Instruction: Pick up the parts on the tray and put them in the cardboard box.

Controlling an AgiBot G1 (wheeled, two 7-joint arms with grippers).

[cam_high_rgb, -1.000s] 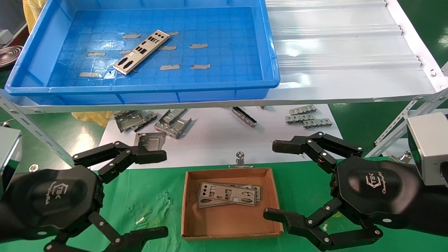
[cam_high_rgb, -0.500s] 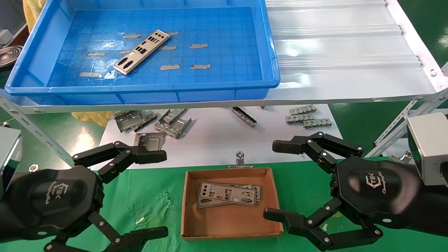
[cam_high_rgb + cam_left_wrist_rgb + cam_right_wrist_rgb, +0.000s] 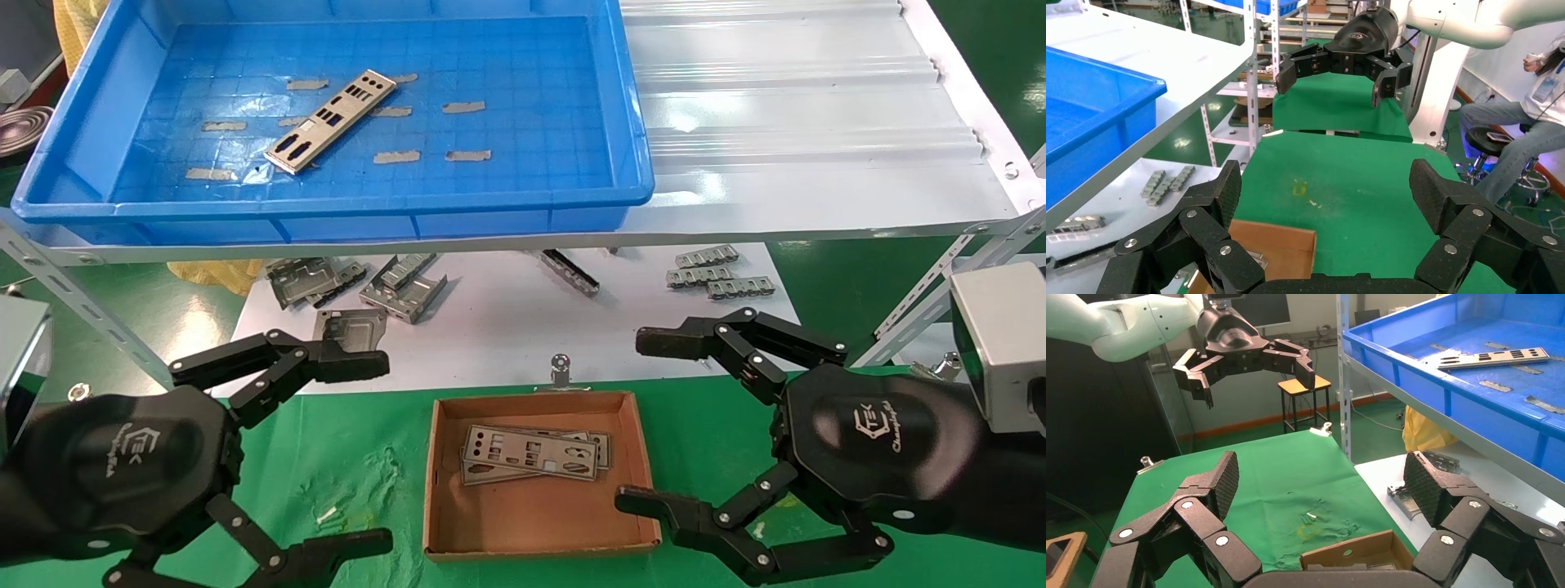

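Observation:
One silver punched part [image 3: 331, 120] lies slantwise on the floor of the blue tray [image 3: 327, 214], also seen from the right wrist as the part [image 3: 1493, 358] in the tray [image 3: 1438, 380]. The cardboard box [image 3: 535, 523] sits on the green cloth between both arms and holds a small stack of parts [image 3: 535, 454]. My left gripper [image 3: 372, 449] hovers open to the left of the box, empty. My right gripper [image 3: 645, 420] hovers open to the right of the box, also empty. Box corner [image 3: 1284, 245] shows under the left jaws, box edge [image 3: 1352, 551] under the right jaws.
The tray rests on a white corrugated shelf [image 3: 817, 122] above the table. Below it, on a white sheet [image 3: 507, 318], lie bent grey brackets [image 3: 404, 286] and small grey pieces [image 3: 715, 273]. Grey tape strips [image 3: 463, 107] stick to the tray floor. A person sits at the far side [image 3: 1529, 122].

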